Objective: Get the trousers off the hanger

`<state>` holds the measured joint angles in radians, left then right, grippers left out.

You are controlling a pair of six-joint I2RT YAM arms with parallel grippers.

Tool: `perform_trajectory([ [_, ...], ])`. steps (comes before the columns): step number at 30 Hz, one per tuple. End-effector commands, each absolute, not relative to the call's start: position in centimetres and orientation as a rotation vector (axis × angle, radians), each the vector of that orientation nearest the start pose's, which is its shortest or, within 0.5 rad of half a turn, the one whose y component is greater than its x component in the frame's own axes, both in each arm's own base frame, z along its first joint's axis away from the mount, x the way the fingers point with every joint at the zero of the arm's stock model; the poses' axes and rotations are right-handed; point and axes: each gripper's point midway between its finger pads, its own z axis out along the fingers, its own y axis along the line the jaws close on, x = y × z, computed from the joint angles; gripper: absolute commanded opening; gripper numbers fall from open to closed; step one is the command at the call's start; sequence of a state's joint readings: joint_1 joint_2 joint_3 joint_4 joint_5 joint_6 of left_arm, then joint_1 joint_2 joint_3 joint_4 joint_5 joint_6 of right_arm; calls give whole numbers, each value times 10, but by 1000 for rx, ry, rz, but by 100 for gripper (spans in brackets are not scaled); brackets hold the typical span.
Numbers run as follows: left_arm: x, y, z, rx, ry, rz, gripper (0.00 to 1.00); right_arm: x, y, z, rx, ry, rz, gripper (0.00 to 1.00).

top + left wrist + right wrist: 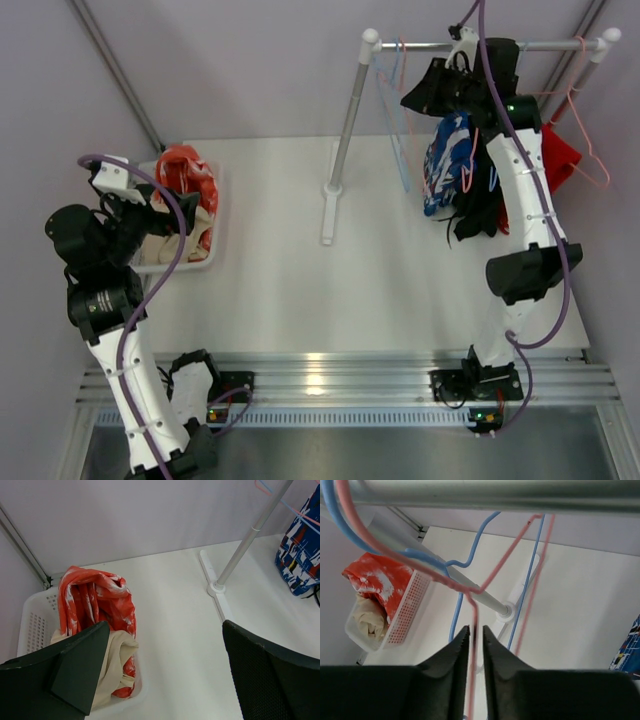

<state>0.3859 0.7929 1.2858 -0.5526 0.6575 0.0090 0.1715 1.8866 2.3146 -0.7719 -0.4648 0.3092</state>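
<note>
**Right arm at the rail, left arm over the basket.** The right gripper (476,629) is raised to just under the rail (495,495) at the far right. Its jaws are parted by only a narrow slit. A strand of the pink hanger (473,615) runs down through that slit, lying nearer one finger, and does not look pinched. A blue hanger (461,562) hooks over the rail just to the left.

Three pairs of trousers hang below and to the near side of this gripper, none of them touching it: the blue patterned trousers (447,160), the black trousers (478,215) beneath them, and the red trousers (560,160) furthest right.

The left gripper (165,627) is spread wide and holds nothing. It hovers above the white basket (32,625) at the far left of the table (300,290). In the basket lie the orange-red trousers (95,597), partly under the beige trousers (117,655).
</note>
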Motion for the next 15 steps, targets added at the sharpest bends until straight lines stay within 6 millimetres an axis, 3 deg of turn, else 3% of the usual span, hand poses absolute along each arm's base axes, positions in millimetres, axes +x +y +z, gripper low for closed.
perform_trajectory([
  [1,258,-13,422,189,1596,-258,99,470,180,422,-243,1882,754,21],
  [3,257,-14,424,188,1590,-258,99,463,179,420,-245,1893,749,32],
  [8,255,-15,430,192,1577,-257,99,436,163,432,-245,1879,721,39],
  [9,254,-16,431,192,1576,-259,99,433,157,433,-236,1880,715,44],
  [15,252,-19,435,199,1560,-273,99,397,101,465,-175,1801,655,60],
])
